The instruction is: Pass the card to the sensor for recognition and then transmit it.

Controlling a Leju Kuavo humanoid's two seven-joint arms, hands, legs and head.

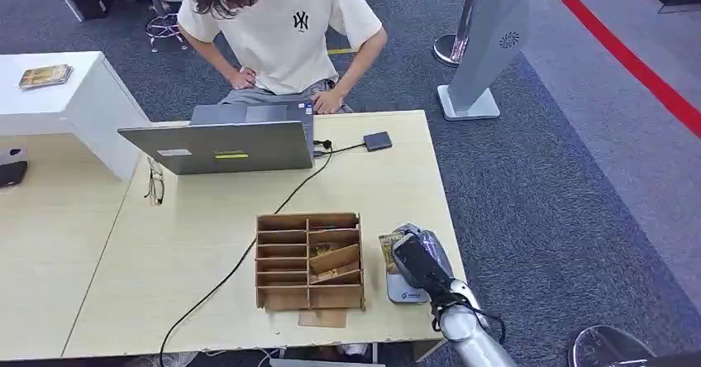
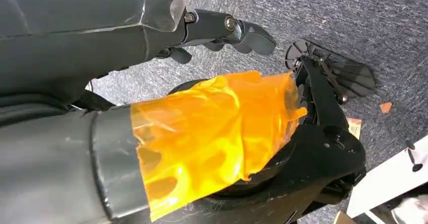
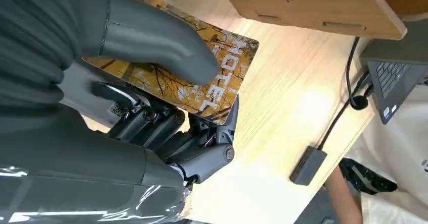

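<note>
right hand (image 3: 151, 108): pinching hotel card (image 3: 202, 77), thumb pressing its printed face, darker fingers supporting underneath.
card location: hovering over sensor pad (image 1: 407, 291) at the table's (image 1: 372, 185) near right edge, just beside wooden card organizer (image 1: 310, 259).
handling: likely thin, light, stiff, glossy plastic; could be slipping; gripping flat faces near one end is looking best.
left hand (image 2: 222, 30): hanging over carpet, fingers open, holding nothing.
person (image 1: 281, 28): sitting behind laptop (image 1: 223, 144).
</note>
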